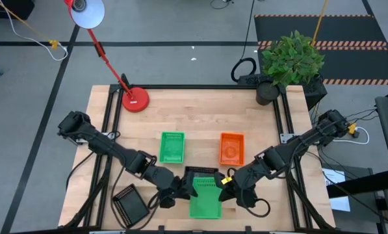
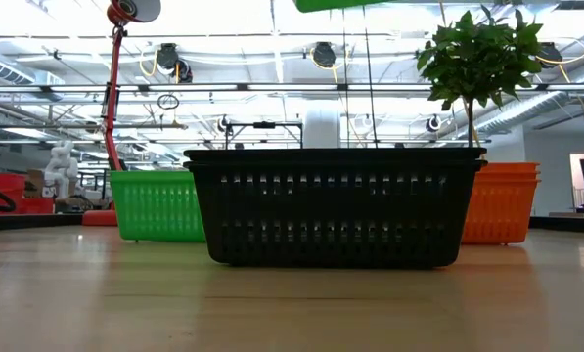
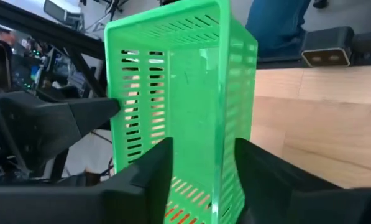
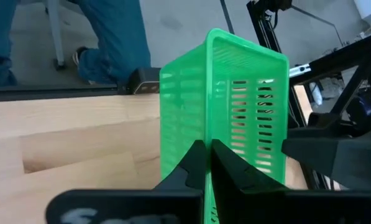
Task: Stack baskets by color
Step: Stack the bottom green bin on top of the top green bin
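Closest to your table-level camera sits a black basket stack point(image 2: 334, 207) on the tabletop point(image 2: 292, 303), with a green basket point(image 2: 157, 204) and an orange stack point(image 2: 502, 201) behind it. From above, you can see both arms meeting at the near edge over that black stack point(image 1: 200, 174), sharing one lifted green basket point(image 1: 205, 196). Your right gripper point(image 1: 227, 189) has its jaws pinched shut on that basket's rim, as its wrist camera shows with the wall point(image 4: 235, 112) clamped between them. Your left gripper point(image 1: 179, 193) straddles the opposite wall point(image 3: 191, 106), one finger point(image 3: 149, 177) outside and the other inside; its jaws stand moderately apart around the mesh, and you cannot tell whether they press on it. Just beyond the two sets of jaws lie the other green basket point(image 1: 172, 147) on the left gripper's side and the orange stack point(image 1: 231, 148) on the right gripper's side. A single black basket point(image 1: 129, 202) lies outside the left gripper, near the tabletop's edge. Farther back stand a red lamp base point(image 1: 135, 99) and a potted plant point(image 1: 290, 60).
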`<action>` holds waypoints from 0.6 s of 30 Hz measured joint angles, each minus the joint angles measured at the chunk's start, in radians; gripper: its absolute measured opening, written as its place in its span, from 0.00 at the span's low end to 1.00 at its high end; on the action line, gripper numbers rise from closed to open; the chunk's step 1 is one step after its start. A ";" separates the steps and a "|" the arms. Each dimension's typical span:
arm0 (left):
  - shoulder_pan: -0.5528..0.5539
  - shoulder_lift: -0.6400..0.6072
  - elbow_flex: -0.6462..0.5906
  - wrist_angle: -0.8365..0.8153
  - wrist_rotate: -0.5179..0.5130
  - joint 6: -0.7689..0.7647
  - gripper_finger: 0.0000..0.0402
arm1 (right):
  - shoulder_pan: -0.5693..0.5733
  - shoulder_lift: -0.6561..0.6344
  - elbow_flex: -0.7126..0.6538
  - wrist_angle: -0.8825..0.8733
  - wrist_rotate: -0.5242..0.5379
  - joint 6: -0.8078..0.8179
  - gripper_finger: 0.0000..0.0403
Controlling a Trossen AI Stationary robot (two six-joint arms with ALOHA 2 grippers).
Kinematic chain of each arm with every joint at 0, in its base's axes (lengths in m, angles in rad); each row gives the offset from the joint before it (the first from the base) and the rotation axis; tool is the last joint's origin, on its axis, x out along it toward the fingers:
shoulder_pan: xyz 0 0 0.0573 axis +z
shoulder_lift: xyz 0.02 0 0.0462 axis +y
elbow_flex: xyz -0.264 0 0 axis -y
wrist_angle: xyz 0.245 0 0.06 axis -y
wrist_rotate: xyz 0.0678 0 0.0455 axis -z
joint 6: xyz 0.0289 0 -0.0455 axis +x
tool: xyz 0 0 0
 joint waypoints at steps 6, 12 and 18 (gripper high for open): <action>0.017 0.000 0.000 -0.002 0.020 -0.011 0.24 | 0.000 0.000 0.000 -0.001 -0.004 -0.005 0.00; 0.017 0.009 0.000 0.007 0.060 -0.014 0.14 | -0.006 0.000 0.000 -0.002 -0.009 -0.011 0.01; 0.018 0.017 0.000 0.014 0.071 -0.025 0.13 | -0.012 0.000 0.000 -0.002 -0.012 -0.013 0.01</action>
